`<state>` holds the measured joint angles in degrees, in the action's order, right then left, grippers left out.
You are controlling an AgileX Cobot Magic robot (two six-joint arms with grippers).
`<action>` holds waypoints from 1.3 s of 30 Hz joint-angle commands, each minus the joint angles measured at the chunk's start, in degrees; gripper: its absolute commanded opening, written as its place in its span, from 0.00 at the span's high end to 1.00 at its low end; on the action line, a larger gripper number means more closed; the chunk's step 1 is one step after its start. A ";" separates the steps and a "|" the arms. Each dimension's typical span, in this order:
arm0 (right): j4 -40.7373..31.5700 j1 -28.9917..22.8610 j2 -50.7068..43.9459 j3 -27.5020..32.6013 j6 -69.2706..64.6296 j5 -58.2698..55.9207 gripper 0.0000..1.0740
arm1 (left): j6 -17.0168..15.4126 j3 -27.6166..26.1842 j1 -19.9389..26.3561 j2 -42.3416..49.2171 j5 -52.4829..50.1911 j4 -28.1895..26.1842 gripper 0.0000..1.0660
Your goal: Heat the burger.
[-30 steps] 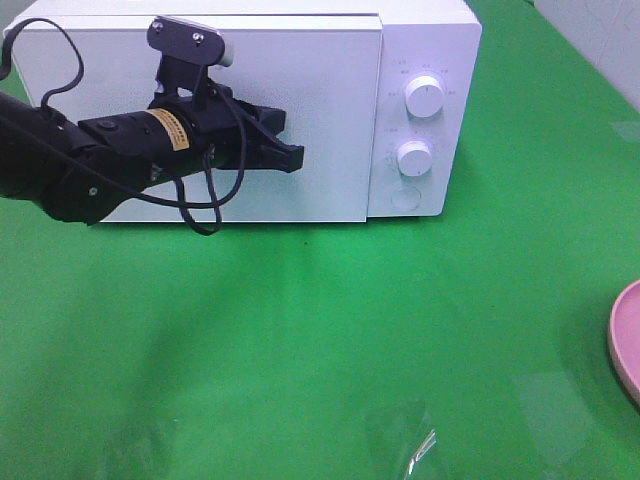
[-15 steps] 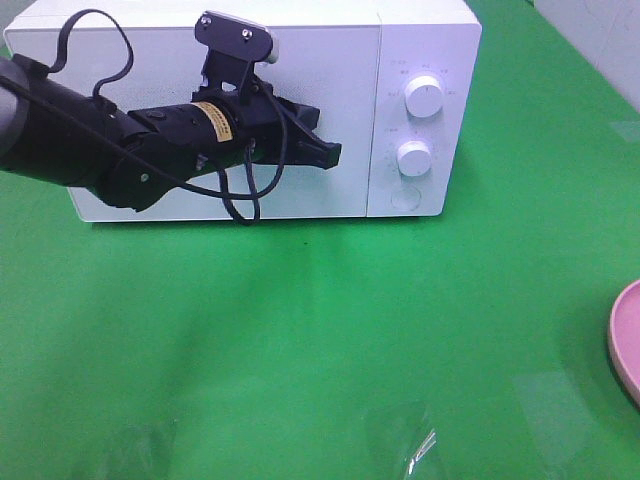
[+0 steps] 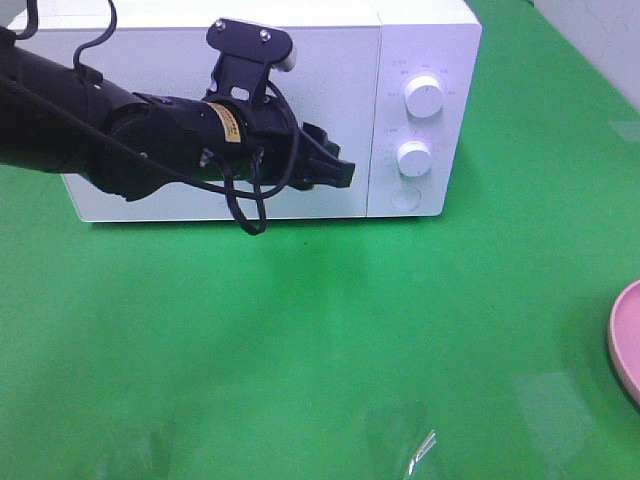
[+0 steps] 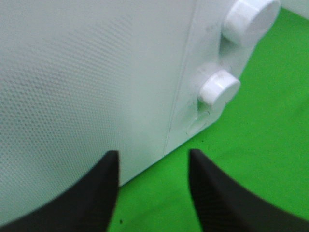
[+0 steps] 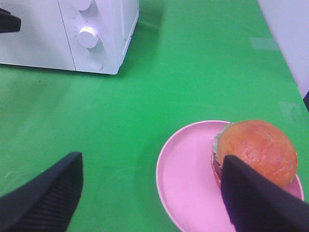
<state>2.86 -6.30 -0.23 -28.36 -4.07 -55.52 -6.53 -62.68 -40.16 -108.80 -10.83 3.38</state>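
The burger [image 5: 256, 150], with a glossy brown bun and a lettuce frill, sits on a pink plate [image 5: 188, 183] in the right wrist view. My right gripper [image 5: 152, 162] hangs open above the green cloth beside it, one finger [image 5: 256, 203] overlapping the plate's near side. In the exterior view only the plate's rim [image 3: 625, 345] shows at the right edge; the burger is out of frame there. My left gripper [image 3: 340, 172] stands open in front of the white microwave [image 3: 340, 60], close to the door's lower right corner. Nothing is between its fingers [image 4: 96, 193].
The microwave's door is shut. Its panel carries two white knobs [image 3: 425, 97] [image 3: 413, 157] and a round button [image 3: 404, 198]. Green cloth [image 3: 320, 340] covers the table between the microwave and the plate. A white wall edge shows at far right.
The microwave door stayed shut. My left arm slid right along the door toward the panel, and its jaws parted. The right arm held still.
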 commanded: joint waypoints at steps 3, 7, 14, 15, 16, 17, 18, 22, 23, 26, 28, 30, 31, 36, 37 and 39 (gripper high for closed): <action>-0.29 0.29 -1.49 0.23 -0.29 0.63 0.29 | -0.97 0.06 -1.49 2.64 8.59 -0.92 0.09; -0.29 0.29 -1.49 0.23 -0.29 0.63 0.29 | -1.38 0.06 -2.64 6.88 20.63 -1.26 0.05; -0.29 0.29 -1.49 0.23 -0.29 0.63 0.29 | -1.38 0.06 -2.64 11.92 31.17 -1.55 0.05; -0.29 0.29 -1.49 0.23 -0.29 0.63 0.29 | -1.38 0.06 -2.64 11.92 31.17 -1.55 0.05; -0.29 0.29 -1.49 0.23 -0.29 0.63 0.29 | -1.38 0.06 -2.64 13.24 35.12 -1.55 0.05; -0.29 0.29 -1.49 0.23 -0.29 0.63 0.29 | -1.38 0.06 -2.64 13.24 35.12 -1.55 0.05; -0.29 0.29 -1.49 0.23 -0.29 0.63 0.29 | -1.38 0.06 -2.64 13.92 37.53 -1.60 0.05; -0.29 0.29 -1.49 0.23 -0.29 0.63 0.29 | -1.38 0.06 -2.64 16.16 46.70 -1.78 0.05; -0.29 0.29 -1.49 0.23 -0.29 0.63 0.29 | -1.38 0.06 -2.41 17.02 50.76 -1.83 0.05; -0.29 0.29 -1.49 0.23 -0.29 0.63 0.29 | -1.38 0.06 -2.41 17.59 54.43 -1.72 0.05; -0.29 0.29 -1.49 0.23 -0.29 0.63 0.29 | -1.38 0.06 -2.41 17.99 55.92 -1.72 0.05; -0.29 0.29 -1.49 0.23 -0.29 0.63 0.29 | -1.38 0.06 -2.41 18.91 62.74 -1.49 0.05; -0.29 0.29 -1.49 0.23 -0.29 0.63 0.29 | -1.38 0.06 -2.41 18.91 62.74 -1.49 0.05; -0.29 0.29 -1.49 0.23 -0.29 0.63 0.29 | -0.86 0.06 2.98 20.17 68.18 -2.58 0.05; -0.29 0.29 -1.49 0.23 -0.29 0.63 0.29 | -0.86 0.06 2.98 20.17 68.18 -2.58 0.05; -0.29 0.29 -1.49 0.23 -0.29 0.63 0.29 | 0.92 0.06 8.59 21.66 70.19 -4.07 0.05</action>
<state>2.86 -6.30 -0.23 -28.36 -4.07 -55.52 -7.05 -62.68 -35.70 -88.87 57.07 0.80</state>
